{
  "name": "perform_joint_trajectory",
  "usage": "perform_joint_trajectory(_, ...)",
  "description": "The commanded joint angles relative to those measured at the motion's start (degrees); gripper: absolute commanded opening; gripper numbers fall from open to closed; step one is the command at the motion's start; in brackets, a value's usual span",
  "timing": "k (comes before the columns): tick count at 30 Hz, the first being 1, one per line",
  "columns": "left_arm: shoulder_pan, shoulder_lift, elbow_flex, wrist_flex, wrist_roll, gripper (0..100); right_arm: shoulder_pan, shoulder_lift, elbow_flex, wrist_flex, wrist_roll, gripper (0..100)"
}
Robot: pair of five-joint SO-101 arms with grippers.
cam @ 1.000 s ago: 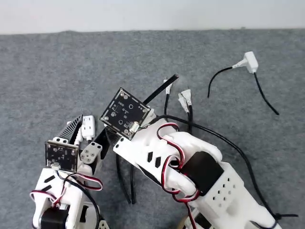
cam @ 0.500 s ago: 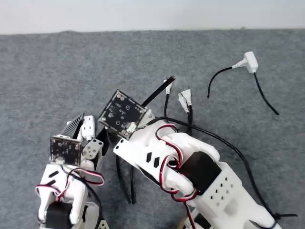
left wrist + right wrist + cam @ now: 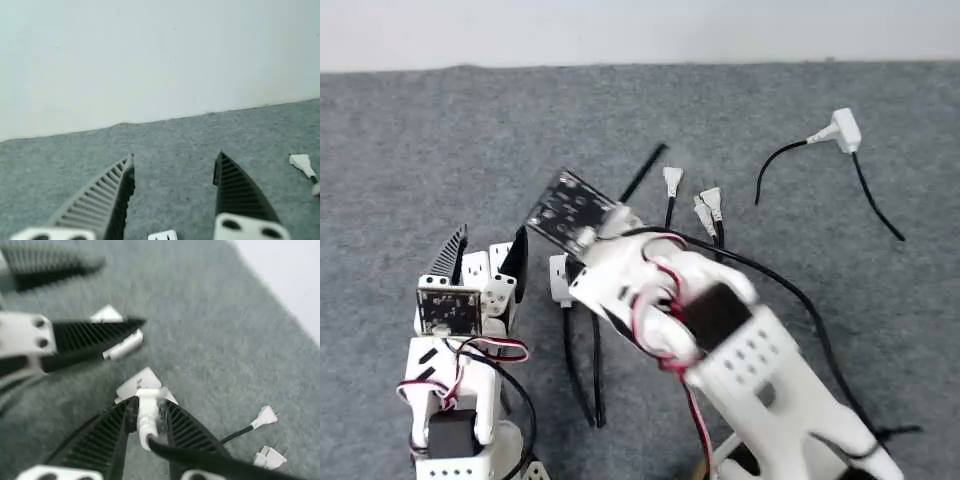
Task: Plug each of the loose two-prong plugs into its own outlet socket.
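Right gripper (image 3: 149, 406) of mine is clamped on a white two-prong plug (image 3: 147, 420), and its black cable (image 3: 190, 455) runs back over the right-hand finger. The front end of the plug stands just before a white outlet socket (image 3: 142, 384) on the grey carpet (image 3: 440, 130). My left gripper (image 3: 490, 236) is spread wide, with a second white socket (image 3: 477, 268) low between its two fingers — I cannot tell whether they touch it. One second ago the left gripper leaned toward my right arm; now it points straight away from me. The right arm has swung toward the left side since then, so its camera board (image 3: 570, 208) sits farther up the table, and the socket before the right gripper is now uncovered. One loose plug (image 3: 672, 180) and another loose plug (image 3: 710, 203) lie near each other beyond the right arm. A far white plug (image 3: 843, 130) lies well apart from them — all three are where they were.
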State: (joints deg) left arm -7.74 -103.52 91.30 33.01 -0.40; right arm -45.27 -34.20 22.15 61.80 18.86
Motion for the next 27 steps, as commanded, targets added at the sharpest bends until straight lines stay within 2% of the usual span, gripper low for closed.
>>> perform_joint_trajectory(1, -0.79, -0.97, -0.22, -1.76, -0.53, 24, 0.75, 8.48, -0.88, -4.18, 5.63, 0.9)
perform_joint_trajectory(6, -2.29, -0.97, 2.33, -5.27, -0.44, 24, 0.84, 19.12, -6.33, -1.27, 14.24, 0.9)
perform_joint_trajectory(9, -5.71, -0.97, 3.74, -8.79, 3.16, 24, 0.84, 25.19, -7.03, -1.63, 18.73, 0.9)
perform_joint_trajectory(12, -7.38, -0.97, 4.79, -11.16, 4.75, 24, 0.84, 28.97, -7.12, -4.79, 19.34, 0.9)
perform_joint_trajectory(20, -7.47, -0.97, 4.97, -11.43, 4.75, 24, 0.92, 32.48, -7.74, -9.80, 20.75, 0.9)
perform_joint_trajectory(27, -7.56, -0.97, 4.97, -11.25, 4.84, 24, 2.24, 42.68, -17.58, -7.52, 22.07, 0.9)
